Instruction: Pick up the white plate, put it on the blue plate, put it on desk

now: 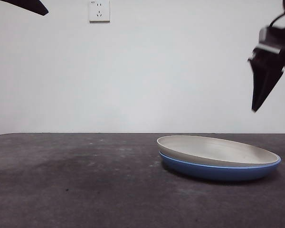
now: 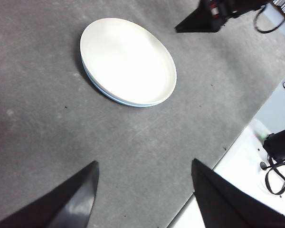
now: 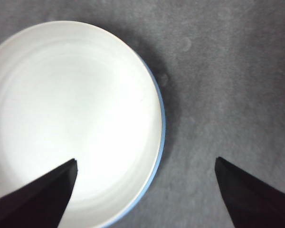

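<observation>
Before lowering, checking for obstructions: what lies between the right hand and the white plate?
Nothing: in the front view, only open air separates the right hand from the white plate.

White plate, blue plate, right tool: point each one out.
white plate (image 1: 213, 148): front view, inner surface.
blue plate (image 1: 218, 171): front view, outer wall under the white plate.
right tool (image 3: 145, 190): right wrist view, between its open tips.

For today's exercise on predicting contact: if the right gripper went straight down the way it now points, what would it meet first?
Probably the rim of the white plate, which sits nested on the blue plate. The right gripper, jaws open, straddles that edge; one jaw is over the plate, the other over the bare desk. Depth is uncertain.
</observation>
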`<state>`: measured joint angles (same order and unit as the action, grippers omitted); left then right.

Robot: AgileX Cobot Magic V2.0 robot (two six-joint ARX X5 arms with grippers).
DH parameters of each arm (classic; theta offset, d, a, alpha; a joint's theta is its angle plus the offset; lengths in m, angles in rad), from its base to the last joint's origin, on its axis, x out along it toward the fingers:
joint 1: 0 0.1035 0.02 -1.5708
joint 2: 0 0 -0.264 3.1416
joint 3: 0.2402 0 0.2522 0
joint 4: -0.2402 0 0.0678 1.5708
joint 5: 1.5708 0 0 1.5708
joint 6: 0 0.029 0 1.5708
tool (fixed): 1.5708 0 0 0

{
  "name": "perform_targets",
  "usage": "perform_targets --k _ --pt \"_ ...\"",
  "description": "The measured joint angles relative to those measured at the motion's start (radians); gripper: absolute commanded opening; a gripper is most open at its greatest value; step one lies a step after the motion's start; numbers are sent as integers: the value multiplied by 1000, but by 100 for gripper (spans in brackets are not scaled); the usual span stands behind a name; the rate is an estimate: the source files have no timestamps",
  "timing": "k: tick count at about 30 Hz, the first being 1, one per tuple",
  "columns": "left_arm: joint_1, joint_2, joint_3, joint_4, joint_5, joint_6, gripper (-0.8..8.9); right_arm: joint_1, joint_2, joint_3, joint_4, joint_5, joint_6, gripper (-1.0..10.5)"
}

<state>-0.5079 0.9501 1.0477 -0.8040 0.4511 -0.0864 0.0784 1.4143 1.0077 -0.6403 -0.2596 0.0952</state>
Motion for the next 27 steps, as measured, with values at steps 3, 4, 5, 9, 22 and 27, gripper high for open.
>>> perform_targets --k 3,4,5,9,22,27 --pt "0 0 0 0 0 0 312 0 60 0 29 -2 0 377" --pt "0 0 0 0 0 0 312 0 76 0 37 -2 0 377" --pt "0 0 0 0 0 0 312 0 94 0 47 -3 0 377" --pt "0 0 0 0 0 0 312 0 153 0 81 -29 0 359" --pt "0 0 0 0 0 0 312 13 257 0 137 -32 0 180" --pt "0 0 0 0 0 0 312 13 268 0 148 -31 0 45"
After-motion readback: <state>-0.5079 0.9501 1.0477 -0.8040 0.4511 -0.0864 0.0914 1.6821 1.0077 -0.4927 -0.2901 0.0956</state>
